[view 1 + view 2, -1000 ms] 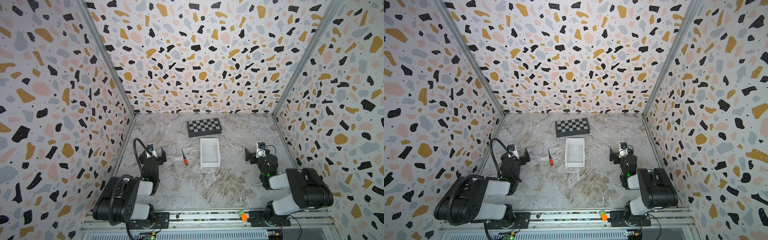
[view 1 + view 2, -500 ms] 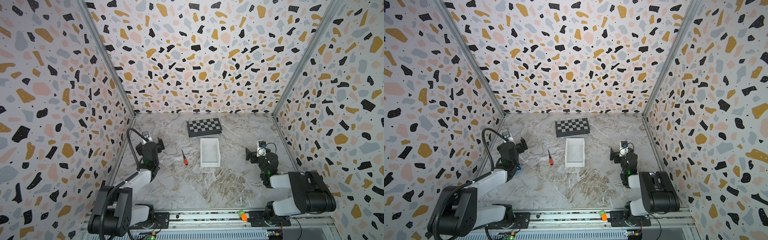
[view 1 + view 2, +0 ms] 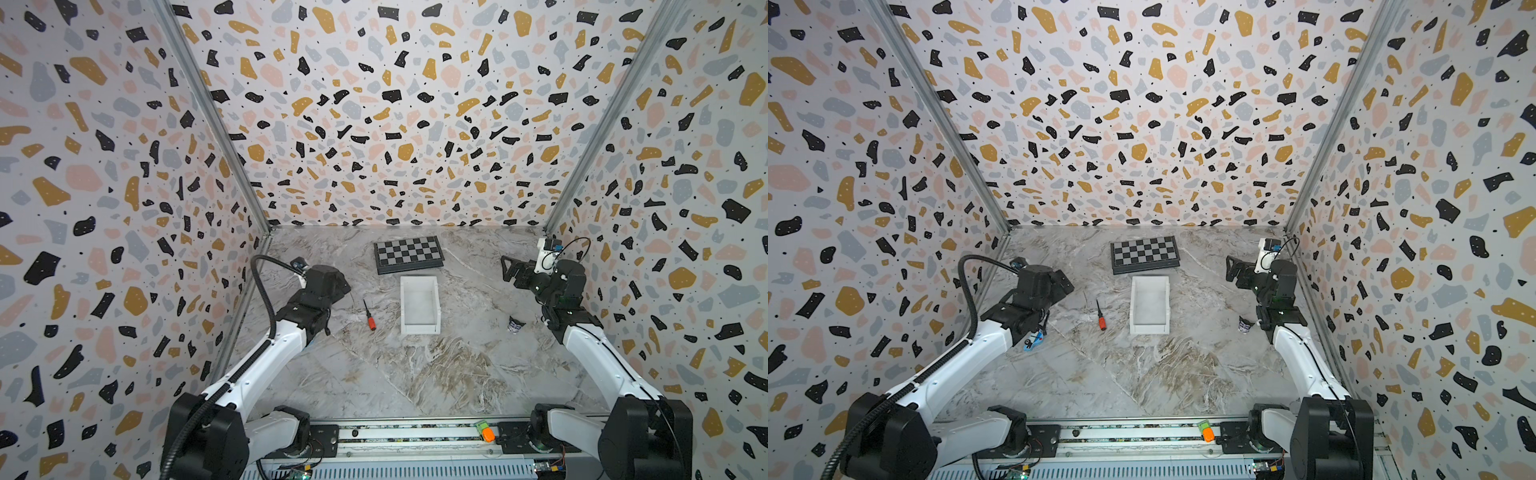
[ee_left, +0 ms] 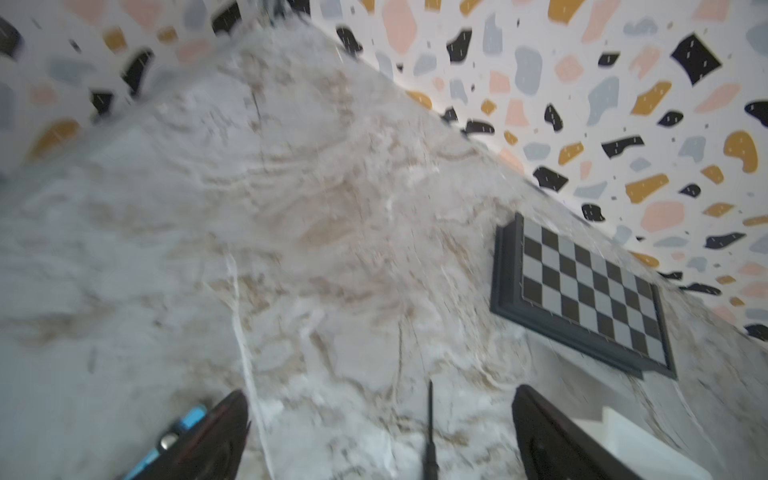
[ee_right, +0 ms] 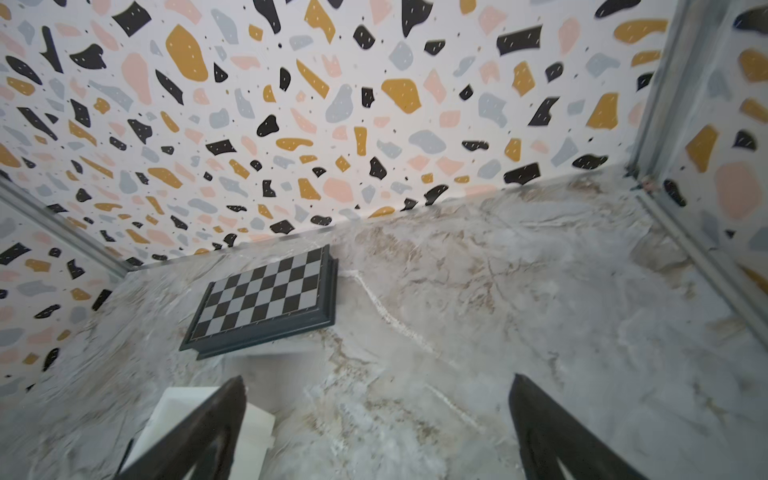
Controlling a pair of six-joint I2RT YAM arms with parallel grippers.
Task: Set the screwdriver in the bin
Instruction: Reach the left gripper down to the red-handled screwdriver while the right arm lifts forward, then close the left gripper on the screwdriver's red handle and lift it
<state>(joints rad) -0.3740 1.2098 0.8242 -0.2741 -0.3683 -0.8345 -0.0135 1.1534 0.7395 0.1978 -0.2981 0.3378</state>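
Screwdriver (image 3: 369, 315): red-orange handle, black collar, thin dark shaft; lies flat on the marble table (image 3: 415, 374), just left of the bin (image 3: 419, 330), apart from it, handle toward the near edge.
Bin: white, open-topped, nothing in it; sits near the table's middle, just in front of the chessboard (image 3: 408, 254).
Left arm: stretched forward from its base, wrist bent down, left gripper (image 3: 338, 286) poised above the table just left of the screwdriver. Jaws spread wide, holding nothing; in the left wrist view the shaft (image 4: 430, 415) shows between the two fingers (image 4: 220, 432), though that view is blurred.
Right arm: raised near the right wall, right gripper (image 3: 512, 270) pointing toward the middle, well apart from the bin. Jaws stand wide in the right wrist view, gripping nothing.
Sundry: small dark object (image 3: 515, 324) on the table beside the right arm; too small to identify.
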